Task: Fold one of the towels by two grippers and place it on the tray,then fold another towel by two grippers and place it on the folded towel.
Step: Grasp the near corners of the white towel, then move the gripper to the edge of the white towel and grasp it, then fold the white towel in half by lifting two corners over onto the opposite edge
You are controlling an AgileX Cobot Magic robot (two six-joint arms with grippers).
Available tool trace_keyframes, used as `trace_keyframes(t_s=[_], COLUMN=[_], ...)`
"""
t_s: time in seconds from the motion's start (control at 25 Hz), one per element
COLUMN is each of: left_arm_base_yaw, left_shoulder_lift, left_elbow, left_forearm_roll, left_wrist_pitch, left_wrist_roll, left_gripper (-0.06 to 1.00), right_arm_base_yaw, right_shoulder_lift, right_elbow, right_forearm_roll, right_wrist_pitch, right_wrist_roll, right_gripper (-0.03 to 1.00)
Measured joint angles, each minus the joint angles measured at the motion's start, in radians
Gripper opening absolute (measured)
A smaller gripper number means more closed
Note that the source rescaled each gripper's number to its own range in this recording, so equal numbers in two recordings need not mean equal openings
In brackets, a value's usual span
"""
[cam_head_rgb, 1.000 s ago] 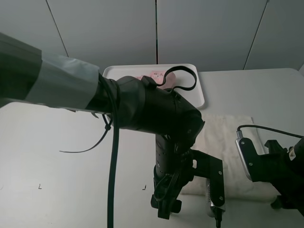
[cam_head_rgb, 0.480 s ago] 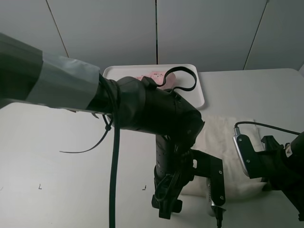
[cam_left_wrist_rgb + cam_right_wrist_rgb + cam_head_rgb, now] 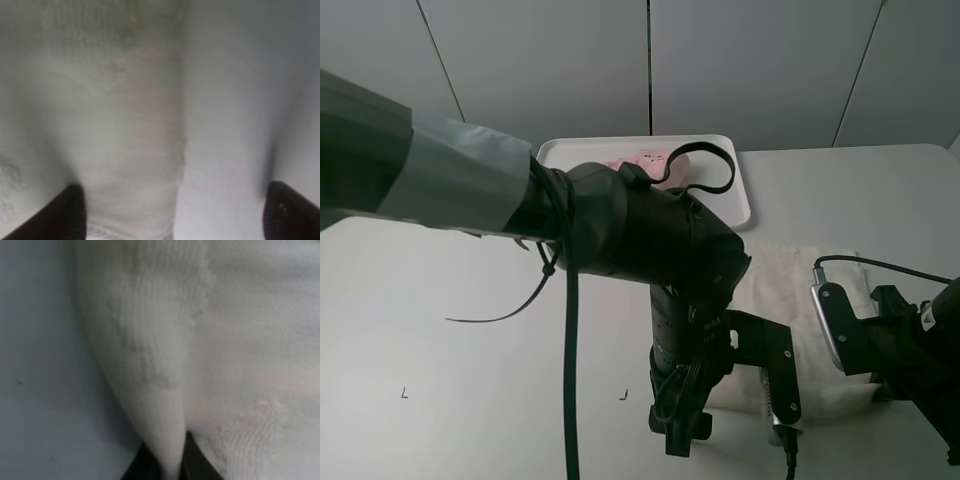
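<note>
Since a second ago the right gripper [image 3: 905, 350] has closed on the cream towel [image 3: 790, 275], and the left arm [image 3: 640, 230] has stayed almost still.

The cream towel lies flat on the table [image 3: 470, 330], on the right half, just in front of the tray [image 3: 725, 190]. The left arm hides the towel's left part. Close up, the right gripper [image 3: 162, 467] is pinched tight on the cream towel [image 3: 150, 340], and the cloth stands up in a soft ridge between its dark tips. The left gripper [image 3: 682, 440] points down at the towel's near left corner. Its two fingers [image 3: 60, 215] stand far apart and hold nothing. Under them, the edge of the cream towel [image 3: 125, 125] runs down the middle, with cloth on one side and bare table on the other.

The pink towel [image 3: 650, 158] lies in the tray, mostly hidden behind the left arm. The tray sits at the back of the table, close to the grey wall [image 3: 750, 70].

The table is white and smooth. Left of the left arm it stretches wide, with two small dark marks [image 3: 404, 393] on it. On the right, table shows between the towel and the back edge. The right arm fills the near right corner.
</note>
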Motion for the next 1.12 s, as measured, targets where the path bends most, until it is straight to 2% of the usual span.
trace_keyframes(t_s=[0.04, 0.08, 0.2, 0.24, 0.32, 0.68, 0.84, 1.0, 1.12], left_arm_base_yaw=[0.0, 0.0, 0.0, 0.0, 0.0, 0.0, 0.004, 0.038, 0.08], left_shoulder_lift=[0.002, 0.002, 0.002, 0.002, 0.002, 0.002, 0.0, -0.032, -0.08], left_elbow=[0.0, 0.0, 0.0, 0.0, 0.0, 0.0, 0.0, 0.001, 0.001], left_forearm_roll=[0.012, 0.025, 0.052, 0.054, 0.054, 0.058, 0.058, 0.032, -0.019], left_wrist_pitch=[-0.002, -0.004, -0.004, -0.008, -0.01, -0.012, -0.014, -0.035, -0.061], left_wrist_roll=[-0.008, -0.013, -0.019, -0.021, -0.023, -0.03, -0.03, -0.03, -0.03], left_gripper=[0.79, 0.64, 0.13, 0.04, 0.01, 0.0, 0.0, 0.0, 0.0], right_arm_base_yaw=[0.0, 0.0, 0.0, 0.0, 0.0, 0.0, 0.0, 0.0, 0.0], right_shoulder_lift=[0.0, 0.0, 0.0, 0.0, 0.0, -0.038, -0.114, -0.204, -0.266], right_elbow=[0.0, 0.0, 0.0, 0.0, 0.0, 0.004, 0.014, 0.015, 0.016], right_forearm_roll=[0.0, 0.0, 0.0, 0.0, 0.0, 0.011, 0.023, 0.023, 0.023], right_wrist_pitch=[0.0, 0.0, 0.0, 0.0, 0.0, -0.007, 0.03, 0.083, 0.104], right_wrist_roll=[0.002, 0.004, 0.011, 0.018, 0.026, 0.147, 0.21, 0.25, 0.311], right_gripper=[0.02, 0.02, 0.02, 0.02, 0.02, 0.02, 0.02, 0.02, 0.02])
